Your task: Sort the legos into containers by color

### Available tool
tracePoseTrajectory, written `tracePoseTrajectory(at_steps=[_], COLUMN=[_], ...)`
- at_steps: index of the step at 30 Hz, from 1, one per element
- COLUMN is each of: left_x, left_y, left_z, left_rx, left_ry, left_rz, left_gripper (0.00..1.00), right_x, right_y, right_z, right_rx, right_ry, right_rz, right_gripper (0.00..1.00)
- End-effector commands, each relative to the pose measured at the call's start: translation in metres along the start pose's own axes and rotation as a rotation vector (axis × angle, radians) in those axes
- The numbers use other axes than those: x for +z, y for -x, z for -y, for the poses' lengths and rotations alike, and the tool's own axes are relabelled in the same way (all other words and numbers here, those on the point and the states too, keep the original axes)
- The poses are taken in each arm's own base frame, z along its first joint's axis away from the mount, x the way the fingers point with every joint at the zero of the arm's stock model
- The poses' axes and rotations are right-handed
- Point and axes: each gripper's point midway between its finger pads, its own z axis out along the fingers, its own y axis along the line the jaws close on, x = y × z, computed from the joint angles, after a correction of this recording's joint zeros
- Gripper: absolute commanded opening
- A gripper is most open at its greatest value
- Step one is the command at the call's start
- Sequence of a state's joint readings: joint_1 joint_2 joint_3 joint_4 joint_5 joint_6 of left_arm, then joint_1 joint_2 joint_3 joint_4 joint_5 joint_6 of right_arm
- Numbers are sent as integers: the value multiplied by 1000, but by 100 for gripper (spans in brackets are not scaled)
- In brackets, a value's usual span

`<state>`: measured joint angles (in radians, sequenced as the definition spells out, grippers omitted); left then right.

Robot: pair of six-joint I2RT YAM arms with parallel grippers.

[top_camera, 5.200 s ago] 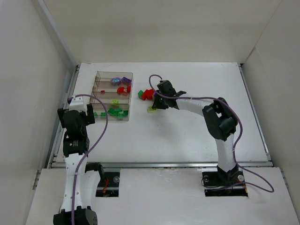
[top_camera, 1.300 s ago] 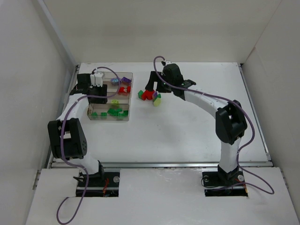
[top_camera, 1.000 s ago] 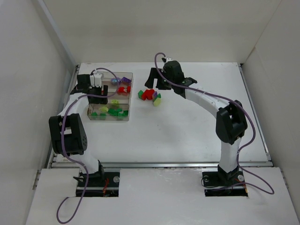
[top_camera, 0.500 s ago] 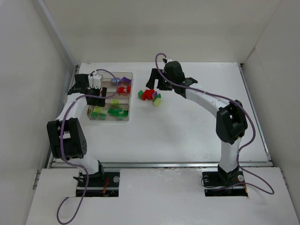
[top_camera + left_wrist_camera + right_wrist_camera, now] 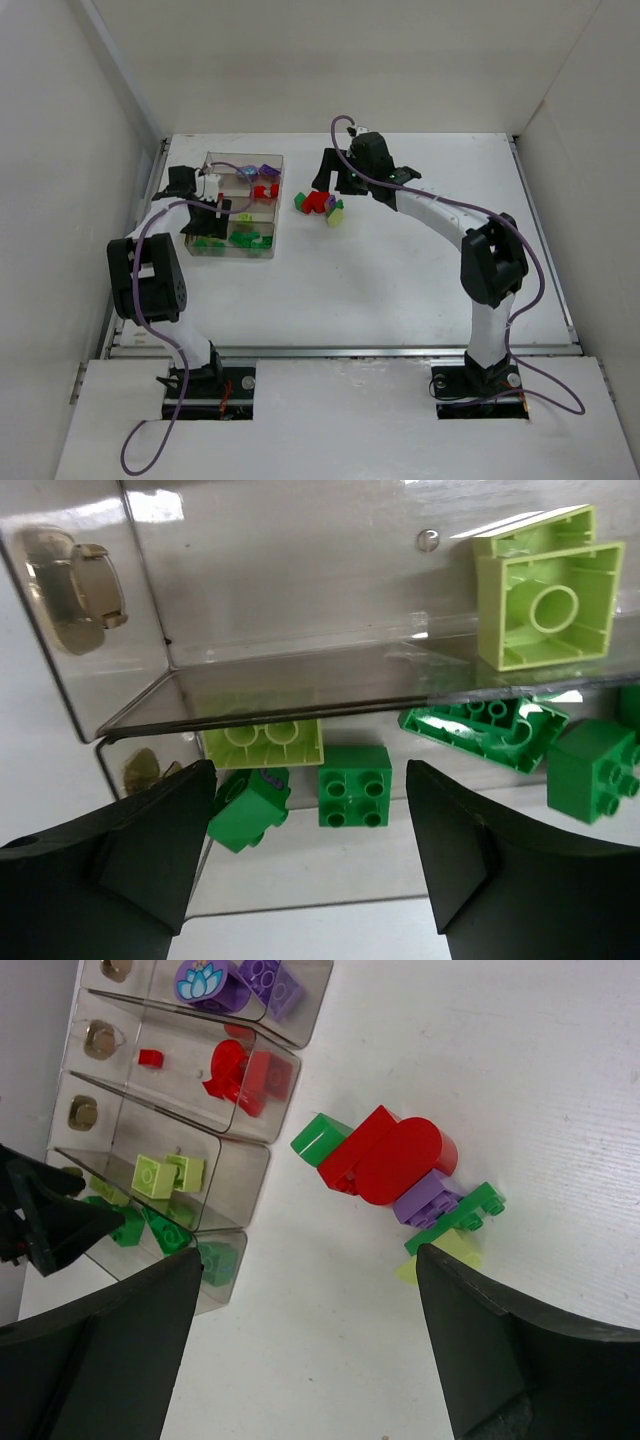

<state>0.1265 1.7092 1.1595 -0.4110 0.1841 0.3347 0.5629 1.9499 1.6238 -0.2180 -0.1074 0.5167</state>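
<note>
We are partway through the sorting. The clear tray [image 5: 243,1182] sits on the left side of the table [image 5: 400,280], and each of its four long boxes already has bricks in it. The farthest box holds the purple bricks [image 5: 240,982]. The next one holds the red bricks [image 5: 245,1075], the third holds the lime bricks [image 5: 165,1173], and the nearest holds the green bricks [image 5: 353,785]. One stray lime brick [image 5: 263,743] lies close to the green ones. It is on their side of the thin wall.

The left gripper [image 5: 310,880] hangs over the tray by the lime and green boxes. Its two fingers are wide apart and hold nothing.

A small heap [image 5: 320,204] of loose bricks waits on the table just beside the tray. It has a loose green brick [image 5: 320,1138], some red pieces [image 5: 395,1158], a purple piece [image 5: 430,1198], a flat green piece [image 5: 458,1218] and a lime piece [image 5: 440,1257] underneath. The right gripper [image 5: 310,1360] hovers above this heap, wide apart and empty too.

We think more than half is done. That little heap and the stray lime brick are what is left, and each brick needs to go into the box of its own color.
</note>
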Motion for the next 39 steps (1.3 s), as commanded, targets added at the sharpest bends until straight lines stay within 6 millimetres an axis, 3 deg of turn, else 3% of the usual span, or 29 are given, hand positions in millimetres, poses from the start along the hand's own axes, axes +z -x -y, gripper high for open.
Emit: tracePoseTrajectory(at_steps=[1,5,12,16,17,20,25,26,29,30,39], left_x=[3,5,24,28,31,32,22,19,11,10,-45], left_y=[-1,3,-1,-5,-7,-5,-1,1,5,2,49], left_z=[-15,-20,-1,3,3,9,15,15,16,19,23], left_rx=[-2,-8,28,27,26,26,18,10,2,-9,-14], left_ry=[71,103,59,38,36,3,-22,-19,-18,-32,-38], left_rz=[-13,9,-5,-8,-16,-8,19,29,34,22,174], left_gripper=[74,74,74,62,52,39,27,20,10,10,6], right_x=[4,5,7,7,7,7,8,8,8,8,8], right_y=[7,11,10,10,10,10,6,6,5,5,5], right_z=[0,-4,-5,-5,-5,-5,-2,-2,-4,-4,-4], right_rx=[-17,-27,-37,-37,-37,-37,-36,-36,-36,-36,-45], right_ry=[10,23,31,31,31,31,26,26,35,35,35], right_rz=[22,25,21,21,21,21,13,13,8,8,8], right_gripper=[93,93,93,93,93,93,93,93,93,93,93])
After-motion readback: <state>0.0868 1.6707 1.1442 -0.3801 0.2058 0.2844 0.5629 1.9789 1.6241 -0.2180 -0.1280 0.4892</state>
